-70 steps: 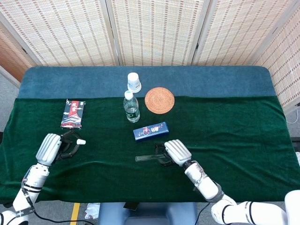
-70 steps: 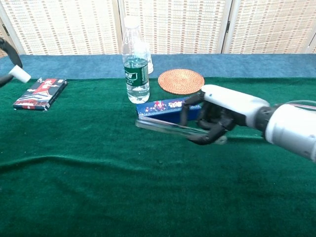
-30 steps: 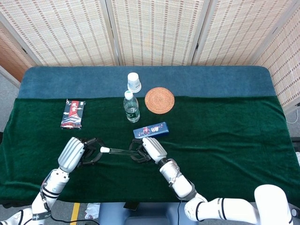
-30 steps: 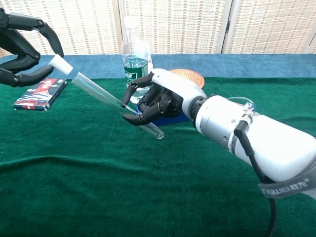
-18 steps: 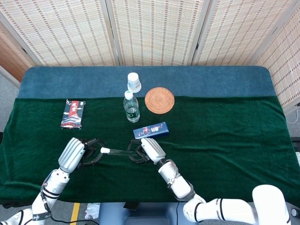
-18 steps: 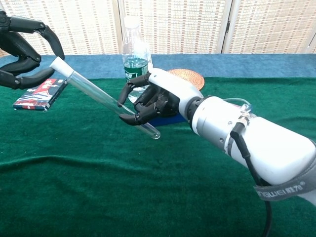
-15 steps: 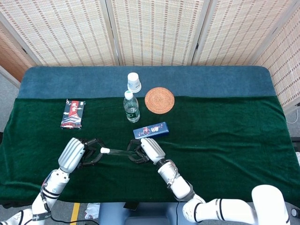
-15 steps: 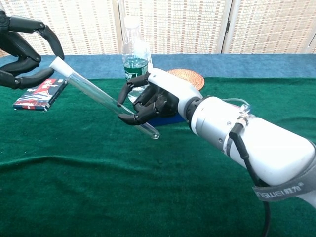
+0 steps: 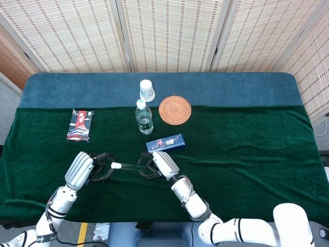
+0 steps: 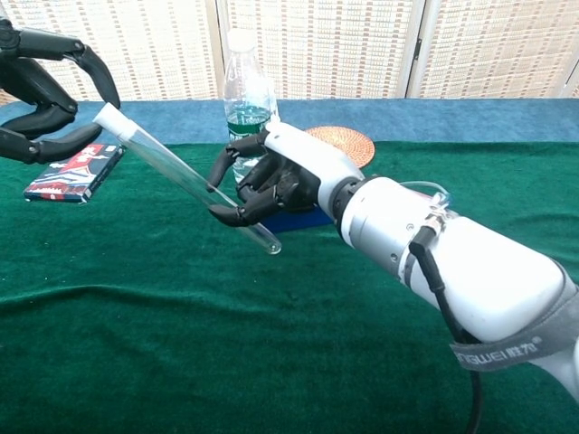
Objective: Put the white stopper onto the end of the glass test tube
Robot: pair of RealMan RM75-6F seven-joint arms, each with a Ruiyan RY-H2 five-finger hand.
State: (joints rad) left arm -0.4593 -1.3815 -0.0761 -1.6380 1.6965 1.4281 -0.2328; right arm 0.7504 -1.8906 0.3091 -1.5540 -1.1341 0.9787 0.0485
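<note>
While my right hand (image 10: pixel 271 185) pinches the tube (image 10: pixel 185 176) near its closed end, the open end points up-left at my left hand (image 10: pixel 41 86), all held in the air over the near-left part of the tabletop (image 9: pixel 247 154). Stopper (image 10: pixel 110 117) sits at the tube mouth, between my left fingers (image 10: pixel 63 137), which are curled loosely round it. Cannot tell if they clamp it or only touch it. Cannot tell how deep it is seated either; looks on the end, not confirmed.

Risks, my judgement:
- Tube is glass and gripped far from the mouth, so any side push from the left hand levers it. Could snap or swivel in the pinch.
- If the stopper is only perched, letting go with the left hand drops it onto the cloth.
- Axial push with no backstop: tube may slide through my right fingers.
- Bottle (image 10: pixel 248 108) stands just behind my right hand, box (image 9: pixel 165 143) just under it in the chest view; a jerk back could knock the bottle over.

Hard to see:
- Left palm and wrist cut off at the chest view's left edge.
- Stopper-to-glass joint too small in the head view.
- Right fingers cover part of the tube; contact points unclear.
</note>
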